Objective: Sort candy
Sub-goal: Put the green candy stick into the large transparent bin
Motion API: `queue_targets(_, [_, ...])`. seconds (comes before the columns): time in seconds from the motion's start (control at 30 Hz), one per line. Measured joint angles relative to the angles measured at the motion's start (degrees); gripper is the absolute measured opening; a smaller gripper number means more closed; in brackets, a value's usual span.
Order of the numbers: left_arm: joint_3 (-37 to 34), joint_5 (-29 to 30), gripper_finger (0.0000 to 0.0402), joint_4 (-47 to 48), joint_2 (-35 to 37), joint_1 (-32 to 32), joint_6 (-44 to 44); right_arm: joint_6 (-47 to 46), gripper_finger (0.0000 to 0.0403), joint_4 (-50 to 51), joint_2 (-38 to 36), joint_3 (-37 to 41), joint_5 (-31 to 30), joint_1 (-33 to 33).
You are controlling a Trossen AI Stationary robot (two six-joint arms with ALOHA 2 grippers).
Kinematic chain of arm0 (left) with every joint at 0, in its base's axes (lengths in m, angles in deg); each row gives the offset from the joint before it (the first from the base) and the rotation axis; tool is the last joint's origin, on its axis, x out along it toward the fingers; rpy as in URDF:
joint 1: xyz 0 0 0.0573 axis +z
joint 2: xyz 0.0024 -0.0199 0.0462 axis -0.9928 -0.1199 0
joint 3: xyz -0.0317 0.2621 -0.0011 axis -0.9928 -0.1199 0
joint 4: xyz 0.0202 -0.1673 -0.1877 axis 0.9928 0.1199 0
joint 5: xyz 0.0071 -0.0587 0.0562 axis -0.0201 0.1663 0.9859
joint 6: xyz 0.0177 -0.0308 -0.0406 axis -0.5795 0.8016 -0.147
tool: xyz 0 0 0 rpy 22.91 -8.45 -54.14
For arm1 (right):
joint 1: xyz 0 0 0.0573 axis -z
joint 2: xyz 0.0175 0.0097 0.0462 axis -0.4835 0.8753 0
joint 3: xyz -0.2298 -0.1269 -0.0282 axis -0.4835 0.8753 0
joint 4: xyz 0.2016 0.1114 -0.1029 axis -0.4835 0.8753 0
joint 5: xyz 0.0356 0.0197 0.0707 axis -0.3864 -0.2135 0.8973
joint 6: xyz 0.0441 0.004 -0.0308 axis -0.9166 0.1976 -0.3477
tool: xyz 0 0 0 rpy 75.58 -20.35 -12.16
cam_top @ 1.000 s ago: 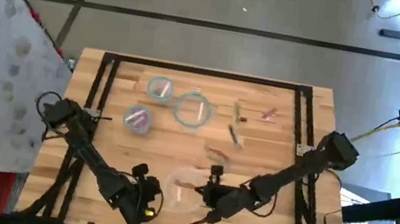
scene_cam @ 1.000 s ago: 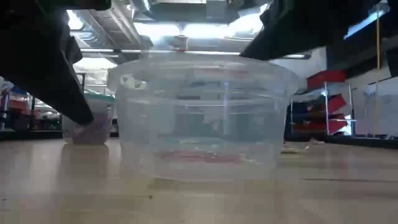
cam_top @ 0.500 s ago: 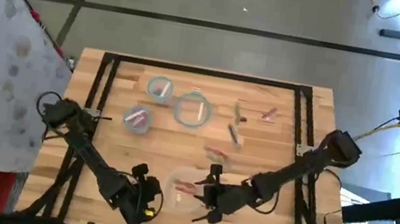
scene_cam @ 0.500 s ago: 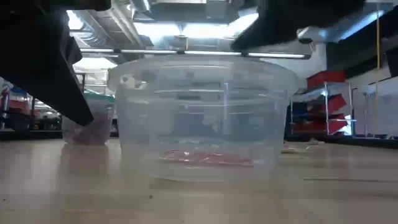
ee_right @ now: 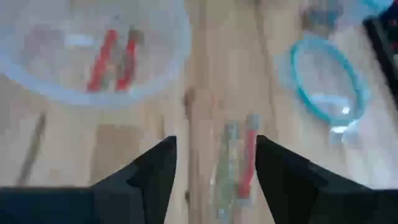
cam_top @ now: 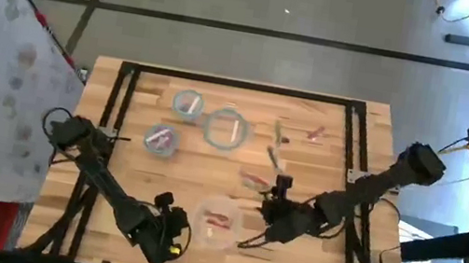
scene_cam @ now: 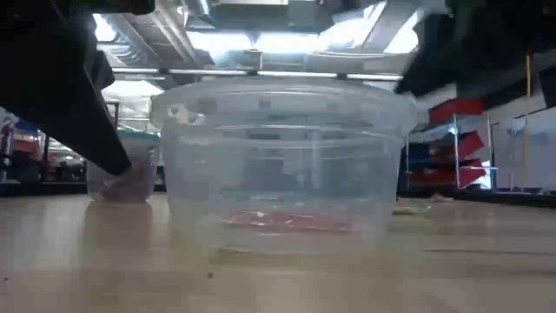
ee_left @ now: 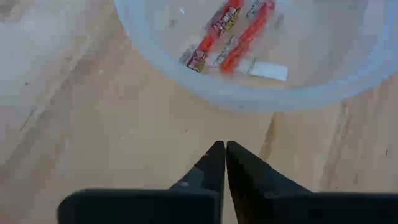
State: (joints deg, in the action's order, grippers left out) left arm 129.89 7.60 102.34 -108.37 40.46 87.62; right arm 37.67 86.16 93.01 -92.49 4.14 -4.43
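The desk carries teal-rimmed bowls toward 11 o'clock and a clear tub at 6, a sorting layout. Two reddish candy sticks lie in the tub; loose pieces wait mid-desk. The right tool, fingers apart and empty, reaches in from the right, well above the desk, near those pieces. The left tool, fingers together, rests beside the tub at 7.
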Motion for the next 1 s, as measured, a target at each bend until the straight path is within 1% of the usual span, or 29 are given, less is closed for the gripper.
queue_targets(0.07, [0.0, 0.0, 0.0, -0.02, 0.0, 0.0, -0.03, -2.15, 0.0198, -7.17, 0.07, 5.19, -0.05, 0.14])
queue_targets(0.2, [0.0, 0.0, 0.0, -0.02, 0.0, 0.1, -0.4, -3.18, 0.0198, -25.91, 0.09, 14.54, -0.59, 0.88])
queue_targets(0.27, [0.0, -0.02, 0.0, -0.02, 0.0, 0.37, -0.42, -3.25, 0.0198, -31.36, 0.33, 17.66, -0.62, 1.67])
queue_targets(0.4, [0.0, 0.0, 0.0, -0.02, 0.0, 0.5, -0.42, -5.64, 0.0198, -32.79, 0.42, 20.88, -2.1, 3.87])
queue_targets(0.53, [0.0, 0.0, 0.0, -0.04, 0.0, 0.46, -0.44, -5.05, 0.0198, -33.18, 0.84, 21.95, -0.95, 5.52])
queue_targets(0.67, [0.0, 0.0, 0.0, -0.04, 0.0, 0.44, -0.44, -2.59, 0.0198, -36.24, 3.34, 21.98, 0.92, 5.77])
queue_targets(0.8, [0.0, 0.0, 0.0, -0.08, 0.0, 0.44, -0.44, -3.86, 0.0196, -36.8, 6.28, 21.97, -0.3, 5.72])
queue_targets(1.0, [0.0, 0.0, 0.0, -0.07, -0.01, 0.44, -0.47, -6.15, 0.0166, -37.93, 8.99, 21.85, -1.26, 5.66])
